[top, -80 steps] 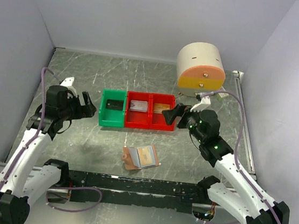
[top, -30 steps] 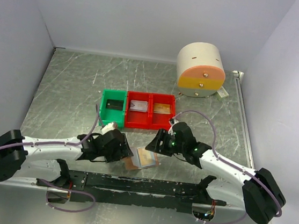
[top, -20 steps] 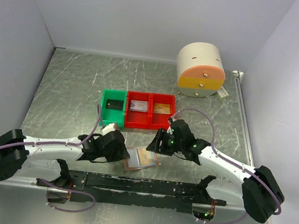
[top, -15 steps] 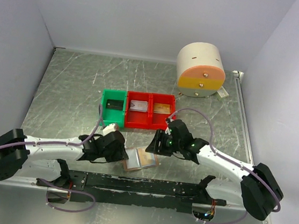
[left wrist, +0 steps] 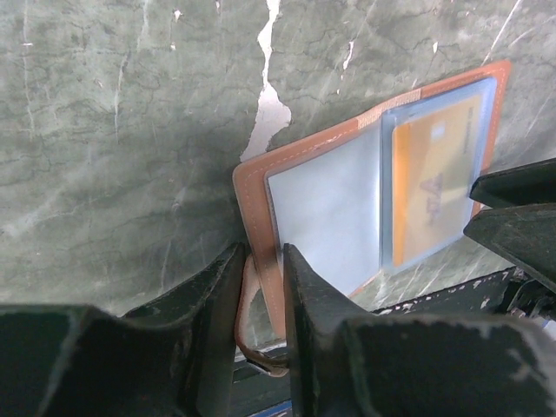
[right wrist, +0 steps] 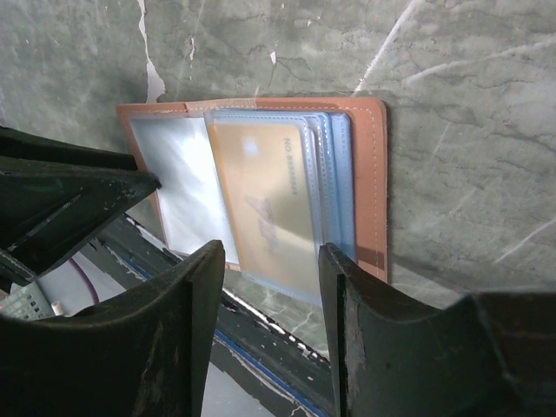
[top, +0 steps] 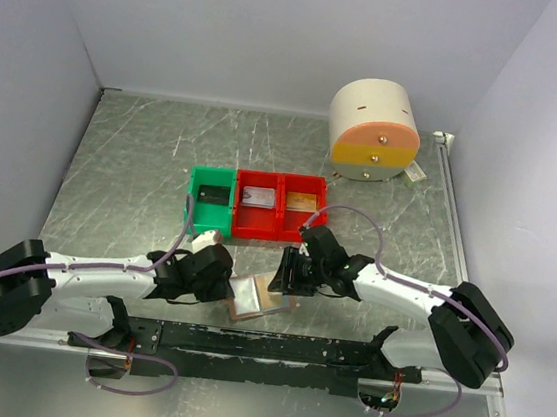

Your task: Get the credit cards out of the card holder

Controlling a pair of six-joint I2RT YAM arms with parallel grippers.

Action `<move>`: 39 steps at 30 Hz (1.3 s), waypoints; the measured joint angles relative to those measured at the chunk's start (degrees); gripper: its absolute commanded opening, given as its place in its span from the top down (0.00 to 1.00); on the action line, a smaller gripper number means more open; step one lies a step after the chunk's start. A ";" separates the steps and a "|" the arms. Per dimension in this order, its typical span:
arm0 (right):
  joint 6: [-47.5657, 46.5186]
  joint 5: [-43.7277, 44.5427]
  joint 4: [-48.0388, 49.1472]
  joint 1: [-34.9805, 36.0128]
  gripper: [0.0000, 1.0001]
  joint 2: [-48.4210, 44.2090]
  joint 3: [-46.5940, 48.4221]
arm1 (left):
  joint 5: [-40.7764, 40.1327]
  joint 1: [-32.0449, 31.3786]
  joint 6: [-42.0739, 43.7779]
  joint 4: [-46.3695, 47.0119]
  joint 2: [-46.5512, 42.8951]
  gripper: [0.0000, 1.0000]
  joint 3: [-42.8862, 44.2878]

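- Top external view: the card holder (top: 253,296) is lying open on the grey marbled bench (top: 132,172), low in the frame and just in front of the arm bases. The left claw (top: 230,287) is meeting its left edge and the right claw (top: 285,282) is hovering at its upper right. Above it, the green bin (top: 206,222) and the red bins (top: 278,231) are each showing one flat card, so the extraction step appears partly done.
- Left wrist view: the left claw (left wrist: 261,256) is standing part open around the stitched tan leather edge of the card holder (left wrist: 321,200), not yet gripping it. The lining is showing as pale, glossy sleeves. A gold card (left wrist: 434,182) is sitting in the right sleeve.
- Right wrist view: the right claw (right wrist: 269,252) is standing with its jaws apart, holding nothing and straddling the lower end of the gold card (right wrist: 261,200). The card is thin, rigid and round-cornered, and several stacked clear sleeves are lying under it on the card holder (right wrist: 372,156).
- Next move, as judged: the right claw needs to grip the card's free end and draw it out along the sleeve while the left claw is holding the leather down. The slick plastic may slip.
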 measured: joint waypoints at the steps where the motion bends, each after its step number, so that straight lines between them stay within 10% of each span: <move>1: 0.00 -0.04 0.07 0.02 0.52 0.09 0.02 | 0.02 0.00 0.07 0.00 0.00 0.67 0.00; 39: 0.76 -1.29 0.90 0.09 0.52 2.03 2.78 | -0.81 0.00 2.64 -2.78 0.66 0.75 2.45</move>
